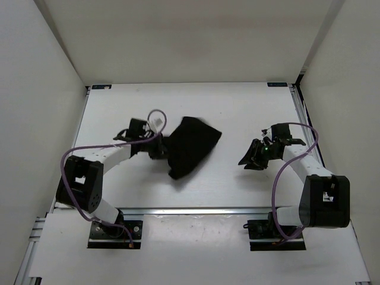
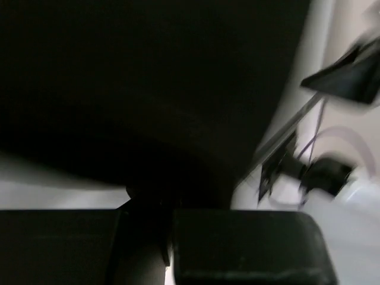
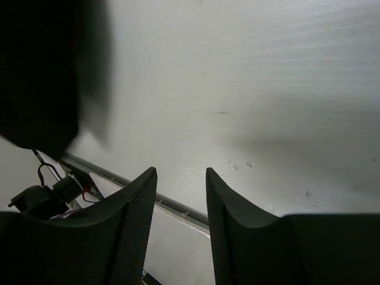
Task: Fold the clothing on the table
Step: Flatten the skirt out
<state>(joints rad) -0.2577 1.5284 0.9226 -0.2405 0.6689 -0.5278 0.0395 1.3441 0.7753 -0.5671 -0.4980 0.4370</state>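
The left hand (image 1: 161,147) is closed on the left edge of the clothing (image 1: 191,147). It pinches the soft black cloth between its fingers (image 2: 243,246). A purple cable (image 1: 89,149) runs along the left arm.

The clothing is a bit left of the middle of the surface (image 1: 237,107). It is plain, dull black and bunched up, with a pointed corner. Its long side runs on a slant, from near left to far right. In the left wrist view the cloth fills about half the picture and looks blurry.

The surface is white, smooth and flat, with thin metal rails (image 1: 202,209) at its edges.

The right hand (image 1: 246,159) is on the right, well apart from the clothing. Its two dark, bumpy fingers (image 3: 133,231) stand apart with nothing between them, over bare white surface.
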